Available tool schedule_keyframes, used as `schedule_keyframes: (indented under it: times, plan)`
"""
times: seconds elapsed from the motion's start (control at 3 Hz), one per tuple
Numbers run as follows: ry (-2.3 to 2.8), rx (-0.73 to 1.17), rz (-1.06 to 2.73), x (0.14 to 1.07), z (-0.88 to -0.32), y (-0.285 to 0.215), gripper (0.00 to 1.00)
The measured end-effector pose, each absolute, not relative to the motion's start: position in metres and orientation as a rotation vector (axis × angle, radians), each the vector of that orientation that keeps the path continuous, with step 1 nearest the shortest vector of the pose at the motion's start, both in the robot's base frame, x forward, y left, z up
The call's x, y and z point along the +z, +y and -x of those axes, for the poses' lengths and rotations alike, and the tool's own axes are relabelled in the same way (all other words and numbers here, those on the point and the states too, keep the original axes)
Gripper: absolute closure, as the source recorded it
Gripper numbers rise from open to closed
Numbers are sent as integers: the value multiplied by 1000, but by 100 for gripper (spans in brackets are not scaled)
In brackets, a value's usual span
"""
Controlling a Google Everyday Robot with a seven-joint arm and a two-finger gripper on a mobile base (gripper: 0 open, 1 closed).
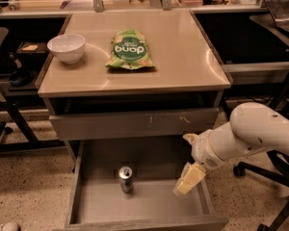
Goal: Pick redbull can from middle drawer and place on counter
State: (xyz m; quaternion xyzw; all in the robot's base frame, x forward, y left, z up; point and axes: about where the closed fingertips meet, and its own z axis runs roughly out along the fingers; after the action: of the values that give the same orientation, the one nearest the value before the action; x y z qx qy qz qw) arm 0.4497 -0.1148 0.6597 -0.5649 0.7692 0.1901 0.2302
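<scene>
a small slim silver-and-blue redbull can point(125, 178) with a shiny metal top stands upright on the plain grey floor of the wide grey middle drawer point(149, 205). the drawer is pulled well out at the bottom of the cabinet. the can sits a little left of the drawer's middle, apart from both side walls.

the robot's bulky white arm point(253, 134) reaches in from the right. its claw point(183, 163) hangs over the right part of the open drawer, to the right of the can and not touching it. its two pale yellow fingers point(190, 177) stand spread apart with nothing between them.

above the open drawer sits a grey drawer front with pale scratch marks point(135, 123), pushed in.

on top lies the smooth glossy tan counter point(183, 57). a white round bowl point(66, 47) stands near its left edge. a green crinkled snack bag point(130, 49) lies flat near the middle, just right of the bowl and apart from it.

dark side desks point(241, 37) flank the cabinet.
</scene>
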Motion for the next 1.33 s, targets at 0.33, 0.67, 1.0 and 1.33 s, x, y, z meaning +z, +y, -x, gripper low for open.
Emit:
schedule_keyframes:
  times: [0.33,0.67,1.0,1.33]
  plan:
    - [2118,580,1484,629,-452,-104,0]
    - [2080,660,1402,581,-469,-84,0]
    - [2055,748,1364,529,-477,-66,0]
    - [2055,748,1364,529,-477,-66,0]
